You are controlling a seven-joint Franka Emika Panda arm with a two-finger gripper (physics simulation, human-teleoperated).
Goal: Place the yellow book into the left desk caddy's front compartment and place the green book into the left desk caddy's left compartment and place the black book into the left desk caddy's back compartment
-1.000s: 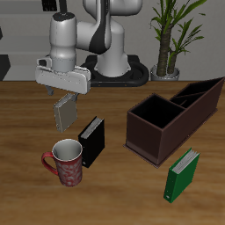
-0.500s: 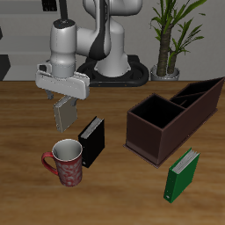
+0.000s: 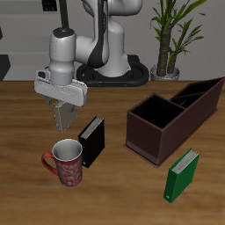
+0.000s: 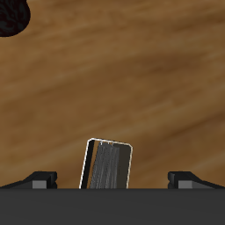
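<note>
No text, label, brand or number can be read on anything in either view.

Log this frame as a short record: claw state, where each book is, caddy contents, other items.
claw: open around yellow book, still standing on the table
black book: upright on table beside mug
green book: upright near table's front edge, in front of caddy
caddy: no book visible inside
books placed: none
other: plant behind caddy
</note>
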